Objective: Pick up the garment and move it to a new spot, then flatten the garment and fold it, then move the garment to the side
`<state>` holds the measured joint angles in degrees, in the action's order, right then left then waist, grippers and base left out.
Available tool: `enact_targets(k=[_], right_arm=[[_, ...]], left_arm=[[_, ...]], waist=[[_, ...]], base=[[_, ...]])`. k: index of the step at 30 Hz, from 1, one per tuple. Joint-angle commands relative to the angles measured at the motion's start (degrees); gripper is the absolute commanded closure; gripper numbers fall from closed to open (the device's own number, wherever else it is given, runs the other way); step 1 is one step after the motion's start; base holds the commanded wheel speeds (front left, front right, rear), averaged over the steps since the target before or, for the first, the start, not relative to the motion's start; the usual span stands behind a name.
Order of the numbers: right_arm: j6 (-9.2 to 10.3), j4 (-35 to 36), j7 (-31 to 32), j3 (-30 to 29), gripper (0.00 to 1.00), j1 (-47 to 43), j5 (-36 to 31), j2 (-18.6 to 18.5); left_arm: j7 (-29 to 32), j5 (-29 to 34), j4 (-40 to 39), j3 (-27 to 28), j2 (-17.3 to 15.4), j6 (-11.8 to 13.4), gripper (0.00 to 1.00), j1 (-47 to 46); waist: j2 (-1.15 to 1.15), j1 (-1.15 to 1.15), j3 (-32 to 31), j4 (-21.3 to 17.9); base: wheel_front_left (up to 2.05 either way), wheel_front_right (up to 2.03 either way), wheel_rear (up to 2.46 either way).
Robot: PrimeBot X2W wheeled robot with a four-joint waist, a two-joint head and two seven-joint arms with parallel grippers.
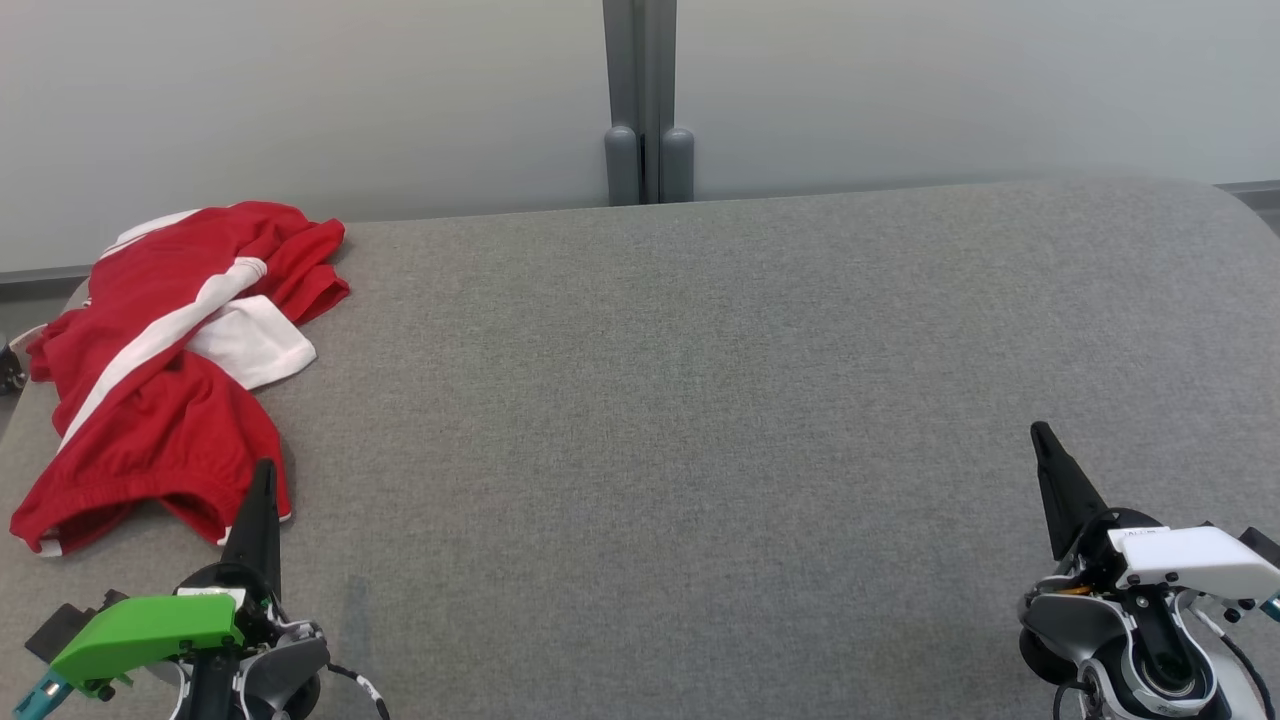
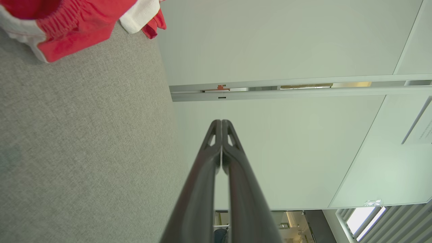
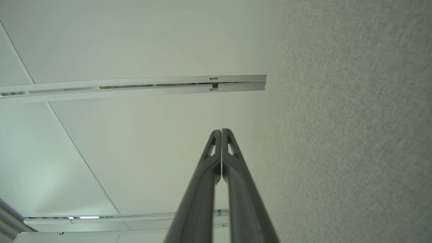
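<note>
Garment (image 1: 160, 400), red and white, lies crumpled at the far left of the grey table (image 1: 660, 400). Just beside its near edge the left tool (image 1: 264, 470) has its fingers pressed together; the right tool (image 1: 1040, 432), near right, likewise.

Left gripper (image 1: 264, 468) and right gripper (image 1: 1038, 430), both closed tight, low at either side.

We find the garment (image 1: 160, 380) lying on the bench (image 1: 700, 400) at its far left, one edge perhaps over the side. The left end effector (image 1: 265, 472) sits just before it, and the right end effector (image 1: 1042, 432) is well apart at the near right. A post (image 1: 640, 100) stands behind the bench.
</note>
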<state>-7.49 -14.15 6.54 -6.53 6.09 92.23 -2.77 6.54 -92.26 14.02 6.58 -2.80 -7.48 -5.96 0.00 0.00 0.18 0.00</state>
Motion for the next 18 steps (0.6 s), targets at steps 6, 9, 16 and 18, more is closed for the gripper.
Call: enact_targets(k=[6, 9, 16, 18], right_arm=[[0.00, 0.29, 0.14, -0.06, 1.00, 0.32, 0.38, -0.21], [0.00, 0.29, 0.14, -0.06, 1.00, 0.32, 0.38, -0.21], [0.00, 0.29, 0.14, -0.06, 1.00, 0.32, 0.38, -0.21], [0.00, 0.29, 0.14, -0.06, 1.00, 0.32, 0.38, -0.21]], left_arm=[[0.14, -0.31, -0.07, 0.09, -0.16, -0.16, 1.00, -0.63], [0.14, -0.31, -0.07, 0.09, -0.16, -0.16, 1.00, -0.63], [0.14, -0.31, -0.07, 0.09, -0.16, -0.16, 1.00, -0.63], [0.14, -0.31, -0.07, 0.09, -0.16, -0.16, 1.00, -0.63]], waist=[[0.00, 0.00, 0.00, 0.00], [0.00, 0.00, 0.00, 0.00], [0.00, 0.00, 0.00, 0.00], [0.00, 0.00, 0.00, 0.00]], base=[[0.00, 0.00, 0.00], [0.00, 0.00, 0.00], [0.00, 0.00, 0.00], [0.00, 0.00, 0.00]])
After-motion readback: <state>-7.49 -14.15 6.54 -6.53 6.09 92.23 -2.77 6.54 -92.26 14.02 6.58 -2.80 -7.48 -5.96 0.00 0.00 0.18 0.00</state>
